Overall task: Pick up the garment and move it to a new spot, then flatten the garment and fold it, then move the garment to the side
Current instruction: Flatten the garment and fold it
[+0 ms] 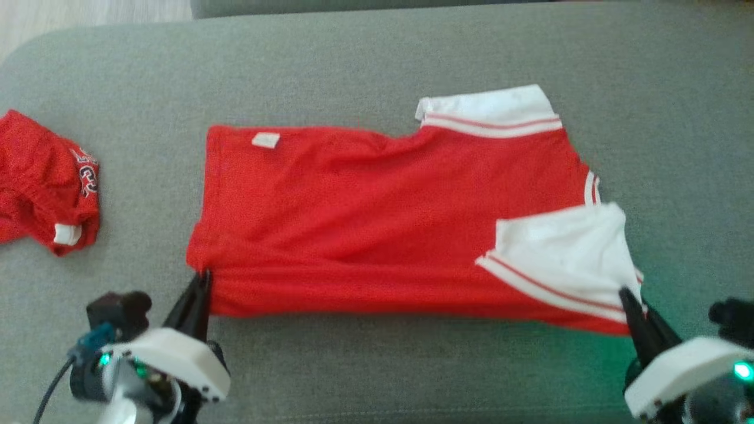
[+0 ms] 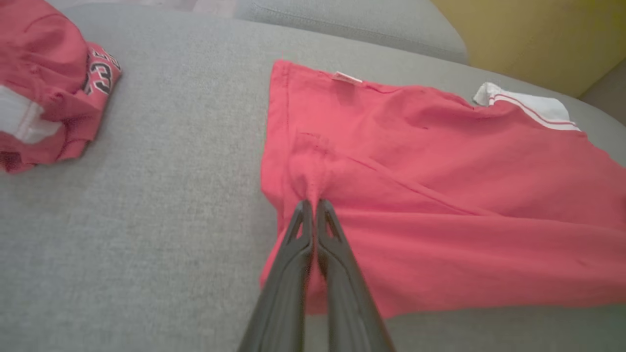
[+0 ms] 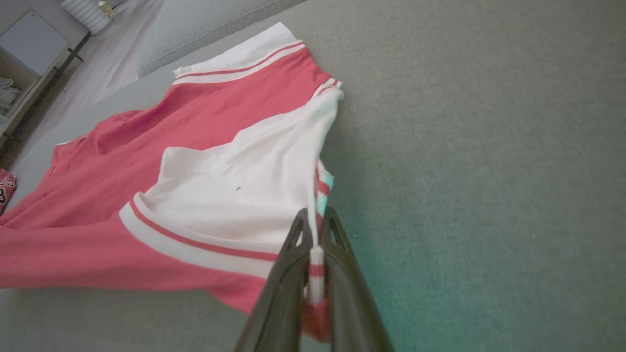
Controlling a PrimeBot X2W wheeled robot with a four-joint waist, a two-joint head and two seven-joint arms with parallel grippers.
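Garment (image 1: pixel 365 224), red w/ white trim, lies spread on grey sofa cushion (image 1: pixel 353 59), approx. centre. L pincer (image 1: pixel 203 275) clamped on near hem corner, cloth puckered at tips. R pincer (image 1: pixel 625 294) clamped on striped edge of white sleeve. Crumpled red item (image 1: pixel 41 182) at far L, well apart.

The left gripper (image 1: pixel 202 278) and right gripper (image 1: pixel 625 296) have long dark tapering fingers (image 2: pixel 293 274), white rounded shells (image 1: pixel 177 359) and green lights (image 1: pixel 743 371). A black cable (image 1: pixel 52 386) and what seems a blue plug (image 1: pixel 93 340) show at the left.
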